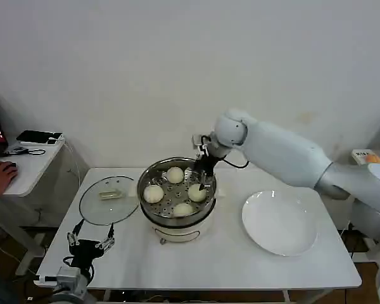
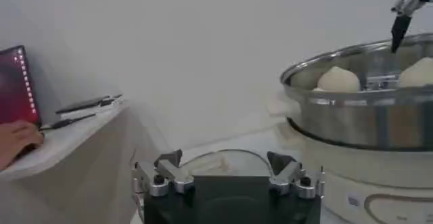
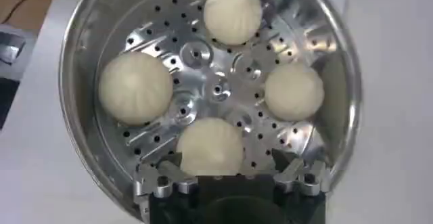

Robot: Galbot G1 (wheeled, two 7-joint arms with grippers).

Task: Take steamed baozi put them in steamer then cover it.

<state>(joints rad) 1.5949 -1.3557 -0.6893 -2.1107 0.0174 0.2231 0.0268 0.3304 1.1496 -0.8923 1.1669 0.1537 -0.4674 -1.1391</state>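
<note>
Head view: four baozi (image 1: 175, 175) sit in the steamer (image 1: 175, 218) mid-table, with one glass lid (image 1: 108, 200) left and one white plate (image 1: 280, 222) right. The right gripper (image 1: 204, 175) hovers over the steamer's right side. The left gripper (image 1: 90, 241) is parked, jaws wide, near the front edge.

Left wrist: two buns peek over the rim.

Right wrist: all four on the tray, jaws wide and empty.

white table (image 1: 228, 266) | empty white plate (image 1: 280, 223) on its right part | side desk (image 1: 31, 166) at left, black phone (image 1: 39, 137) on it
</note>
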